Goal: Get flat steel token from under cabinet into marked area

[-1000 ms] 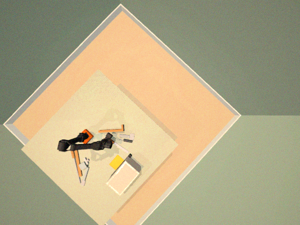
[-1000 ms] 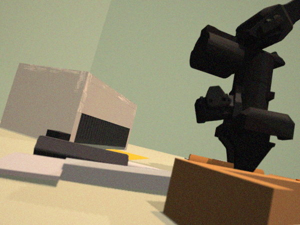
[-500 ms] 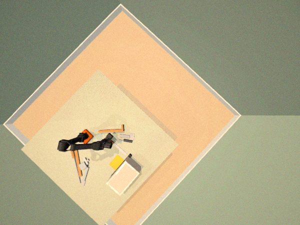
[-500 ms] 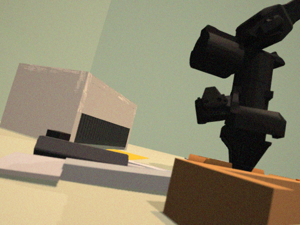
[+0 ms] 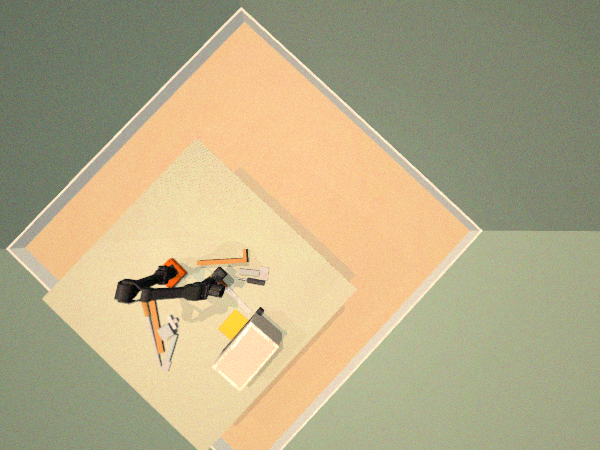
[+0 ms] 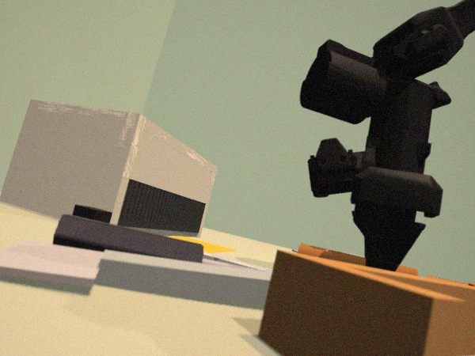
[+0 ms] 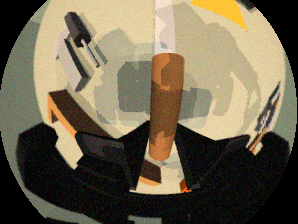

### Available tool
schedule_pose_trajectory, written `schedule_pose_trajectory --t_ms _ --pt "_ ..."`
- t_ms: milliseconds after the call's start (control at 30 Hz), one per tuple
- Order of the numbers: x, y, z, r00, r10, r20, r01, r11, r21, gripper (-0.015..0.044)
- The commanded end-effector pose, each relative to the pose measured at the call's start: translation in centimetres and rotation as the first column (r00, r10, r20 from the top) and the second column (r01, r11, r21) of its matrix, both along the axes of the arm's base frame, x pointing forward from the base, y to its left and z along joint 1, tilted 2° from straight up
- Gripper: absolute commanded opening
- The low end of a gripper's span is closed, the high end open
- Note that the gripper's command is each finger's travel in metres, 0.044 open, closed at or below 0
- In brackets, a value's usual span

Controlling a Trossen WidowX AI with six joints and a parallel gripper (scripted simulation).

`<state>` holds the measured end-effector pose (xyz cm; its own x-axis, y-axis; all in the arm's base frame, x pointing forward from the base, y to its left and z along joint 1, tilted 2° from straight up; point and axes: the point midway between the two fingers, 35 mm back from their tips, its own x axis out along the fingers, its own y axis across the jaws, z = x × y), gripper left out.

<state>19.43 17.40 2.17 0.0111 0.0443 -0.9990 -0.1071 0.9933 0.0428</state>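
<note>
My gripper (image 5: pixel 221 283) (image 6: pixel 383 259) (image 7: pixel 161 124) is shut on a long rod tool (image 5: pixel 240 300) (image 7: pixel 164 99) with a brown handle and a pale shaft. The shaft runs from the fingers toward the cabinet (image 5: pixel 247 354) (image 6: pixel 79 158); a separate dark object (image 5: pixel 259 311) lies by the cabinet's near corner, beside the yellow marked area (image 5: pixel 233 323) (image 6: pixel 207 246). The cabinet's dark vent slots (image 6: pixel 160 207) face the marked area. The steel token is not in sight in any view.
An orange L-shaped tool (image 5: pixel 223 260) (image 6: pixel 348 304) lies behind the gripper. A grey tool (image 5: pixel 253 272) (image 6: pixel 178 277) with a dark block (image 5: pixel 256 281) (image 6: pixel 123 239) lies to its right. A long orange tool (image 5: pixel 156 325) and pale tools (image 5: pixel 168 334) lie near the arm's base (image 5: pixel 175 270).
</note>
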Motion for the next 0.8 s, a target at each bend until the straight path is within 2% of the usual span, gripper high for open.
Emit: schedule_pose_trajectory --t_ms 0,67,167,267,767 --pt "0.0 0.0 0.0 1.0 0.0 0.0 0.0 1.0 0.0 0.0158" --pt "0.0 0.0 0.0 1.0 0.0 0.0 0.0 1.0 0.0 0.02" --pt "0.01 0.01 0.01 1.0 0.0 0.0 0.0 1.0 0.001 0.02" --pt "-0.01 0.0 0.0 1.0 0.0 0.002 0.0 1.0 0.001 0.027" --pt "-0.27 -0.03 -0.41 1.0 0.002 0.002 -0.002 1.0 0.001 0.027"
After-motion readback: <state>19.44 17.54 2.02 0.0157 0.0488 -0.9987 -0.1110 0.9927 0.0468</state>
